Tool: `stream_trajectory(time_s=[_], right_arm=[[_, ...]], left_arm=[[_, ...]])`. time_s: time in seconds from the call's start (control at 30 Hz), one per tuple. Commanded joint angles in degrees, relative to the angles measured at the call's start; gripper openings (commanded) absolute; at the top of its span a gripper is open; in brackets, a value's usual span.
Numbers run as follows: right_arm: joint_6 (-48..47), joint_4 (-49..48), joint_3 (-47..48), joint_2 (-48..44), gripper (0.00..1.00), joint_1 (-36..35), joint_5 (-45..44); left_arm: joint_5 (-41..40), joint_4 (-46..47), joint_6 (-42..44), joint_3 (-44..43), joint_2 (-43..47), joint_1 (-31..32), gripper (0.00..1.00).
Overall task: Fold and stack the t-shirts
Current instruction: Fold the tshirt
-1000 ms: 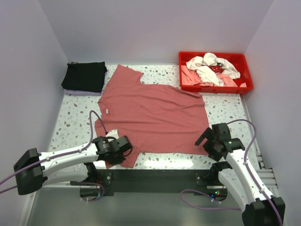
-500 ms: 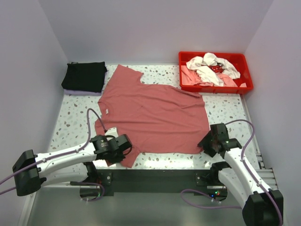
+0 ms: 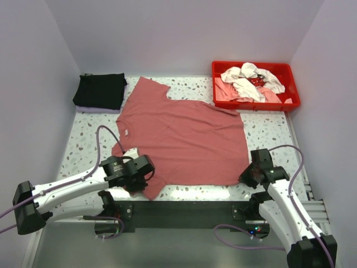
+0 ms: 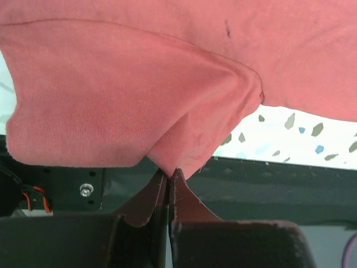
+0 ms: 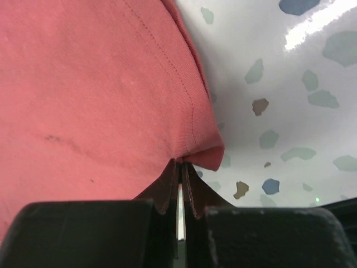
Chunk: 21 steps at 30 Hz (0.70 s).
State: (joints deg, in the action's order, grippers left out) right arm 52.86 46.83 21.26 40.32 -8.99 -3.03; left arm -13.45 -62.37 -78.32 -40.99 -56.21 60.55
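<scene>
Two tight grips on brick-red t-shirt, left pincer, right pincer; evident only wrist-side.

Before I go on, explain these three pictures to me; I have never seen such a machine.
The machine is two robot arms bolted at the near edge of a speckled table. The wide picture comes from a camera above and behind them; the two close-ups come from a camera on each wrist, looking along its fingers. A brick-red t-shirt lies spread flat. The left end effector is shut on its near sleeve, the right end effector on its near hem corner. A folded black t-shirt sits far left; a red tray far right holds crumpled white and pink t-shirts.
</scene>
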Motion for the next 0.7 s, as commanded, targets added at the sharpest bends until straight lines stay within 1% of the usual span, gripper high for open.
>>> stream_trajectory(time_s=[0.0, 0.1, 0.2, 0.33, 0.4, 0.53, 0.67], right_arm=[[-0.57, 8.97, 3.53, -3.39, 0.0, -0.06, 0.22], [-1.09, 11.88, 5.28, -4.54, 0.0, -0.06, -0.13], [-2.23, 14.16, 7.22, -4.37, 0.0, -0.06, -1.54], [-2.85, 14.96, 7.49, -4.8, 0.0, -0.06, -0.14], [-3.11, 13.47, 7.05, -4.98, 0.0, -0.06, 0.56], [-4.25, 10.13, 6.17, -3.76, 0.01, -0.15, 2.85], [-6.1, 8.55, 8.18, -1.56, 0.01, -0.06, 1.8]], left_arm=[[3.51, -3.81, 0.19, -0.58, 3.38, 0.35, 0.0], [7.02, -4.25, 0.98, 0.3, 4.44, 0.44, 0.0], [8.18, -6.18, 1.42, 0.65, 5.05, 0.7, 0.0], [8.01, -7.77, 1.77, -0.23, 5.4, 0.79, 0.0], [6.96, -7.33, 1.77, -0.14, 5.32, 0.79, 0.0], [3.97, -3.03, 3.09, -2.07, 3.13, 0.79, 0.0], [-1.39, -3.98, 4.14, -5.49, -0.13, 0.44, 0.0]])
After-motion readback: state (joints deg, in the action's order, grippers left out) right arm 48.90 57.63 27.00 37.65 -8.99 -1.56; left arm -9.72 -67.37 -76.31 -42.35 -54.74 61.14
